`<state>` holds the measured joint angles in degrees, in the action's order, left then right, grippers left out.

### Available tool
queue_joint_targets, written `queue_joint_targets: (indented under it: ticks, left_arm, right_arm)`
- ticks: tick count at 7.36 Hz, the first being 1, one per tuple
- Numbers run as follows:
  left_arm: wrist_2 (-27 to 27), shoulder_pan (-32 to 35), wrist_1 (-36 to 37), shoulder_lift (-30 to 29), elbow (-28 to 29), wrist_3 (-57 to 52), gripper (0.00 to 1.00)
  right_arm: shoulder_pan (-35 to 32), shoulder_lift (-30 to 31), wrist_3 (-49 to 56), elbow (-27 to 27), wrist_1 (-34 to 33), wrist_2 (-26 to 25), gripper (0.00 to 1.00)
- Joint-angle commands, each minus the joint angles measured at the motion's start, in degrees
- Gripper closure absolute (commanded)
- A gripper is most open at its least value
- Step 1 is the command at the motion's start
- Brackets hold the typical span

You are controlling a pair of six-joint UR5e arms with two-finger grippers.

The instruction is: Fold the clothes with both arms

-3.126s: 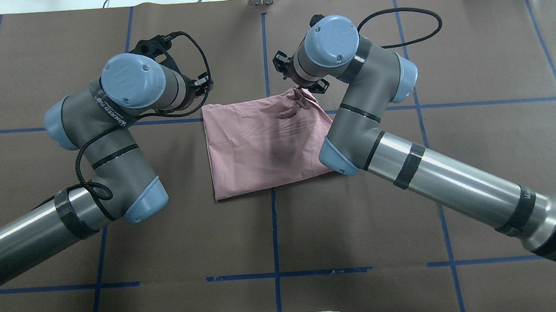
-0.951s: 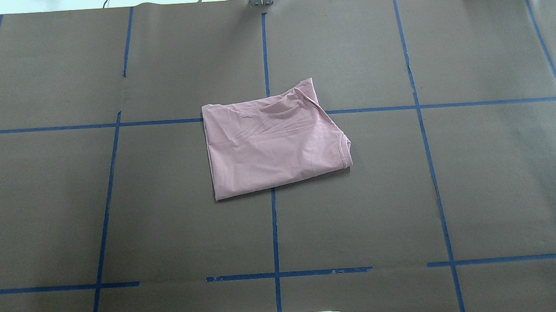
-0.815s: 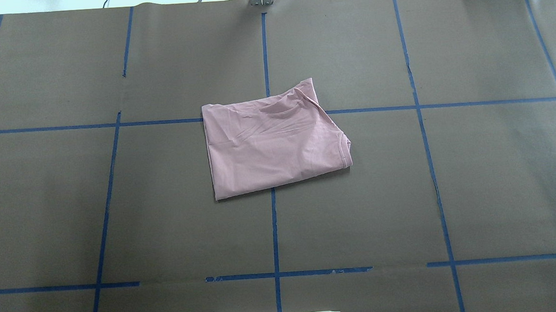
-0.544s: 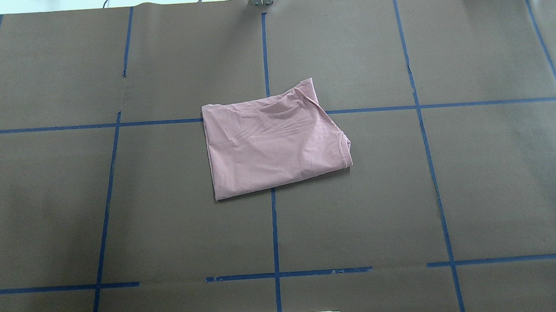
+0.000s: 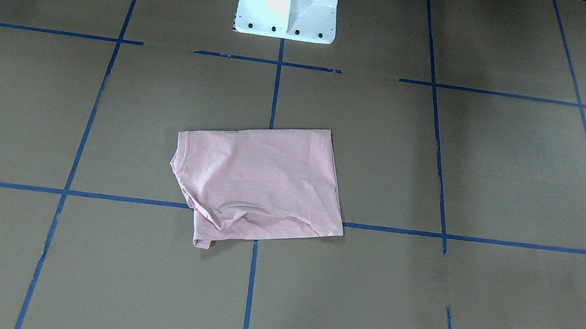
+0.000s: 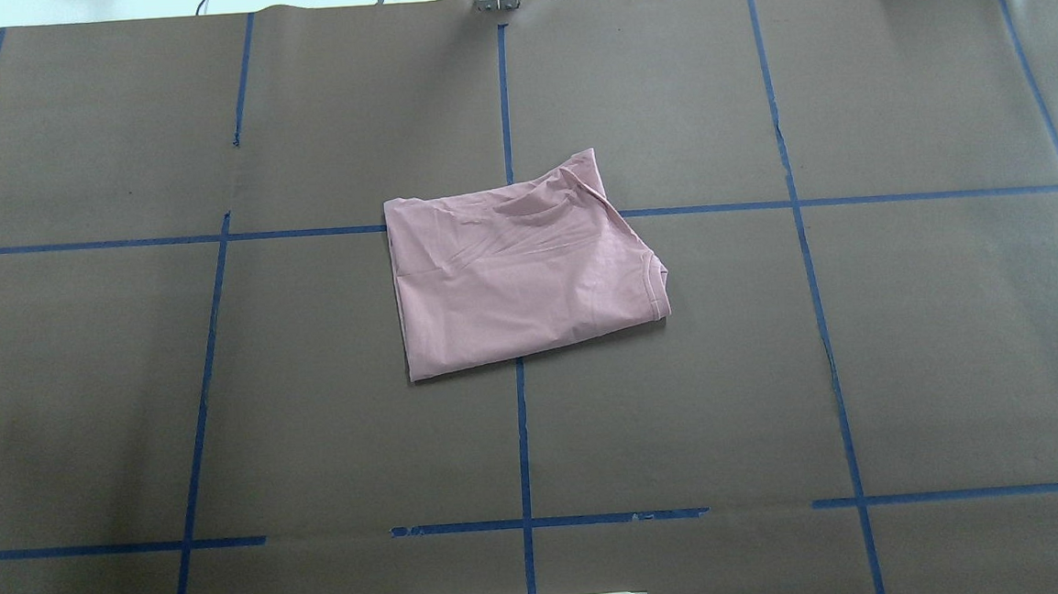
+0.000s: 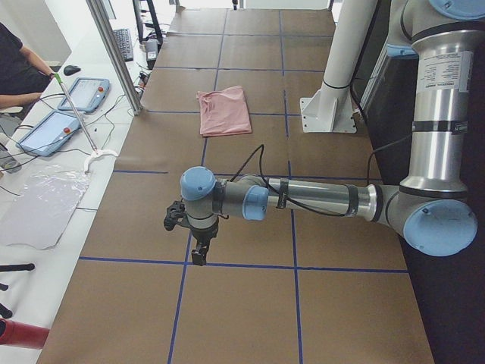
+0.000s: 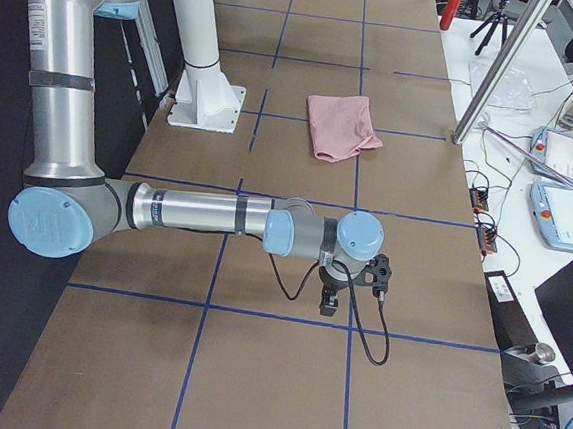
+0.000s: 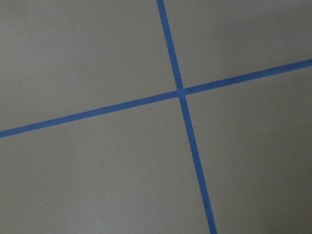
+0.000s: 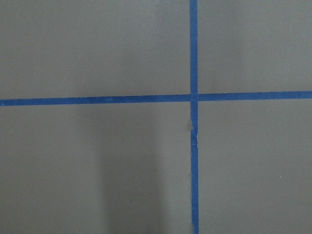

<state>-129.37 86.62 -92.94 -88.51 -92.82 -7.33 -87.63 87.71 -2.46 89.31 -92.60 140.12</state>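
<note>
The pale pink T-shirt (image 6: pixel 519 279) lies folded into a rough rectangle at the table's middle, print hidden; it also shows in the front-facing view (image 5: pixel 261 180) and both side views (image 7: pixel 225 111) (image 8: pixel 341 124). Nothing touches it. My left gripper (image 7: pixel 198 254) hangs over bare table far from the shirt, near the table's left end. My right gripper (image 8: pixel 331 299) hangs over bare table near the right end. Both show only in the side views, so I cannot tell whether they are open or shut. Both wrist views show only brown paper and blue tape.
The table is covered in brown paper with a blue tape grid (image 6: pixel 522 444). The white pedestal base (image 5: pixel 288 1) stands at the robot's side. A metal post (image 7: pixel 114 53), tablets (image 7: pixel 83 95) and a seated person (image 7: pixel 19 68) are beyond the far edge.
Three seconds ago both arms were over the shirt, the right gripper at its far right corner. Both have since left the overhead view. The shirt has not moved in the last second.
</note>
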Motion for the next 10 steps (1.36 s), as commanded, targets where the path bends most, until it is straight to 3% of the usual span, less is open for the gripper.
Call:
queue_joint_targets:
  ticks: [1, 6, 8, 10]
  left_arm:
    - [-4.3, 2.4, 0.2, 0.3, 2.9, -3.9, 0.0]
    - [-4.3, 3.1, 0.1, 0.2, 2.5, -3.2, 0.0]
    - [-4.5, 3.0, 0.1, -0.2, 2.5, 12.7, 0.0]
    - [-4.6, 3.0, -0.3, 0.0, 2.6, 14.7, 0.0]
  right_arm:
    - [-0.1, 0.6, -0.3, -0.9, 3.9, 0.3, 0.0]
    - [-0.2, 0.6, -0.4, -0.4, 4.2, 0.2, 0.0]
    - [-0.2, 0.6, -0.4, -0.4, 4.2, 0.2, 0.0]
    - [-0.2, 0.6, -0.4, -0.3, 4.2, 0.2, 0.0]
